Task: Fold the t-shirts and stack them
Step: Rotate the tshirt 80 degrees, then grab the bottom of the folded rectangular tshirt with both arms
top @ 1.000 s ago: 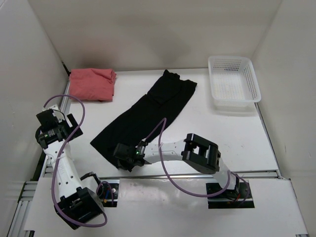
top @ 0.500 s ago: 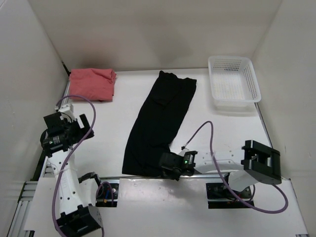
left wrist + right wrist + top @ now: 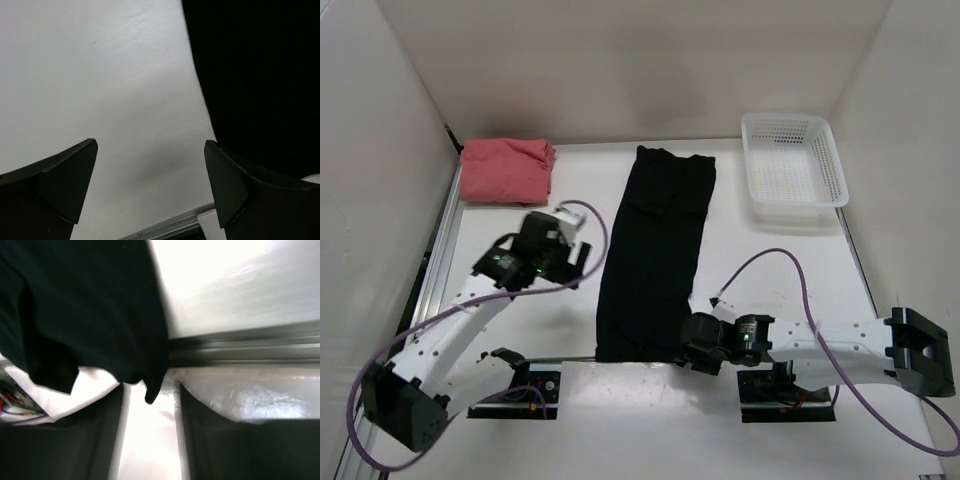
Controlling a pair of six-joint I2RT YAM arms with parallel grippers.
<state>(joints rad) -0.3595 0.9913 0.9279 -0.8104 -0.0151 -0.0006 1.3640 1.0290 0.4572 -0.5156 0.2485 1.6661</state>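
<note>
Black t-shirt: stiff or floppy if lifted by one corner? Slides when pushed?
Probably floppy: the black t-shirt lies flat as a long strip, and its near corner hangs limp in the right wrist view. Likely light, being thin. Pushed on the smooth table, it would probably bunch rather than slide whole.

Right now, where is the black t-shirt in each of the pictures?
Top external: the black t-shirt lies as a long strip down the middle of the table, reaching its near edge.
Left wrist: it fills the upper right.
Right wrist: it covers the upper left, with one corner hanging down.
Shared landmark: the metal rail along the table's near edge, by the shirt's near end.
</note>
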